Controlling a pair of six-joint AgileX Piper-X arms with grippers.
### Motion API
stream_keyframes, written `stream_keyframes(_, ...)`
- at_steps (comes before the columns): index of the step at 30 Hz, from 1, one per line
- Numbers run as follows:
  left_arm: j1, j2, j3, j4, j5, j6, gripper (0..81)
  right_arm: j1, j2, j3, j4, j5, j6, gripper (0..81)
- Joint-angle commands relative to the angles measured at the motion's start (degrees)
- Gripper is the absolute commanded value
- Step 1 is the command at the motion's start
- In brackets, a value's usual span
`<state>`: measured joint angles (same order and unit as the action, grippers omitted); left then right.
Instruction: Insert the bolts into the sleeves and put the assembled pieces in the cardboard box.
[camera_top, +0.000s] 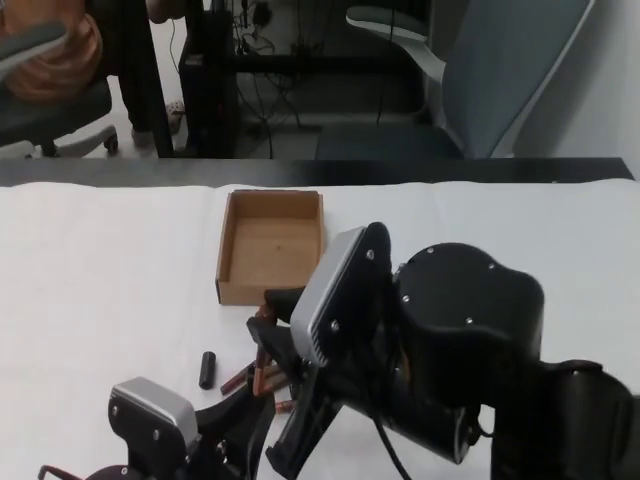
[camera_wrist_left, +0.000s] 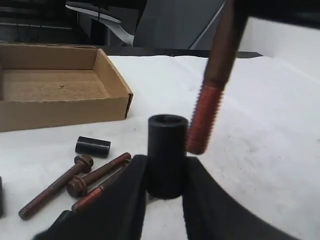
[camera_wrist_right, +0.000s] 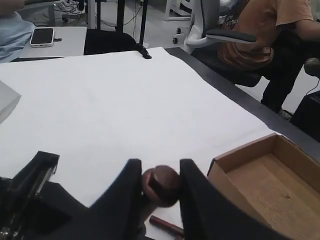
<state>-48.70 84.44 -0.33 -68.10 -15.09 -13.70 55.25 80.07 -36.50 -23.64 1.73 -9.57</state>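
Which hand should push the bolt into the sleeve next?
Probably the right hand. It grips the bolt by its head, and the threaded tip hangs close by the sleeve's open top. The left hand just holds that sleeve upright.

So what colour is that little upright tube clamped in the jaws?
Black, with a dull finish. The sleeve shows best in the left wrist view.

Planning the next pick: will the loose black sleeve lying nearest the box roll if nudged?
Probably: the loose sleeve lies on its side, a cylinder, so a nudge could roll it. It looks rigid, likely metal, heavy for its size.
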Motion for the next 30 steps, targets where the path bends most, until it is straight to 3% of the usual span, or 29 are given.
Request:
stream_keyframes(1,0.0,0.1,-0.2,-3.7,5.4,2.1,1.8,0.0,0.2,-0.4,-2.3,1.1,-1.8,0.6)
stream_keyframes(30,0.1,0.1,-0.1,-2.9,6.0,5.2,1.8,-0.6,3.5,-0.7,-2.7,-0.3,0.2,0.6)
